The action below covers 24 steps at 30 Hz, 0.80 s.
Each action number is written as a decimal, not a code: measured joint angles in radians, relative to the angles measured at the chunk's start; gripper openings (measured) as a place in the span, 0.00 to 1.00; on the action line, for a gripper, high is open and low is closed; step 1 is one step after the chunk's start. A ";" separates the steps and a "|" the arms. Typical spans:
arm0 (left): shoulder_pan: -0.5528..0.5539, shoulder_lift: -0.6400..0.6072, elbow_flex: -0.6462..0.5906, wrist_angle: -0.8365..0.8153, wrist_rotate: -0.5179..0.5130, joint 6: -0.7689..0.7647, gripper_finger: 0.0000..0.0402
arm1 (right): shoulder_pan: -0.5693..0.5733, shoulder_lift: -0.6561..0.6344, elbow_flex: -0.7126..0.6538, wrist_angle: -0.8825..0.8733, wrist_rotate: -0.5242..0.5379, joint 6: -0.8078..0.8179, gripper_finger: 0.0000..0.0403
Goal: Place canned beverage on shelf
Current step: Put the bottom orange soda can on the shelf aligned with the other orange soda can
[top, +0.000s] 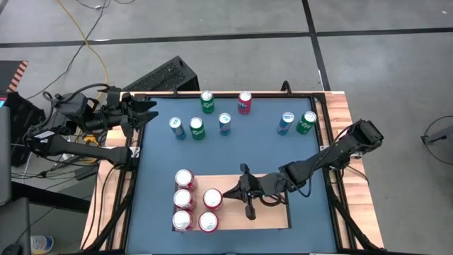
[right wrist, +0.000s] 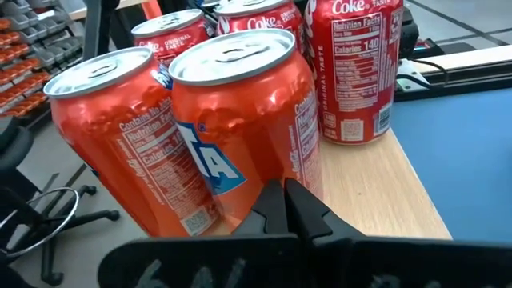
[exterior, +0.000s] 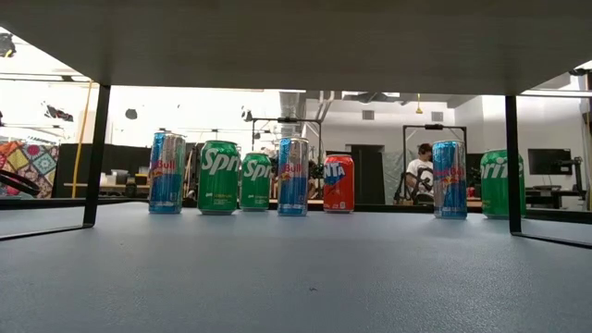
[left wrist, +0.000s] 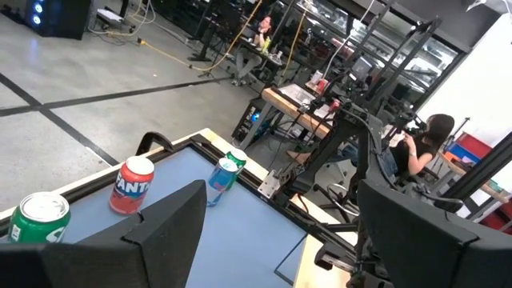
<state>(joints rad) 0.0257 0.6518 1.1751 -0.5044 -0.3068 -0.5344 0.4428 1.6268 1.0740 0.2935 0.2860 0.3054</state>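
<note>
The wooden shelf (top: 272, 212) lies on the near part of the blue table (top: 311, 156), holding five cans. The right gripper (top: 228, 193), pinched tight and holding nothing, touches the orange Fanta can (top: 212, 198). Seven more cans stand farther back. The left gripper (top: 150, 110) waits wide open at the far left corner. A person (exterior: 422, 171) sits in the room behind.

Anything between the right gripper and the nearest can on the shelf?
Nothing: in the right wrist view the shut right gripper sits right against the orange Fanta can on the shelf.

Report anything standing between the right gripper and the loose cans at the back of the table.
Nothing visible blocks it. The right gripper, jaws shut, sits over the shelf beside the stocked cans; bare blue table separates it from the nearest loose can.
</note>
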 joint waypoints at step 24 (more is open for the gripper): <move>0.000 0.000 0.000 -0.001 -0.012 0.001 0.77 | 0.044 0.000 0.000 -0.020 0.109 0.087 0.00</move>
<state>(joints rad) 0.0257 0.6518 1.1748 -0.5056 -0.3185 -0.5337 0.4867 1.6272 1.0740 0.2731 0.3954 0.3923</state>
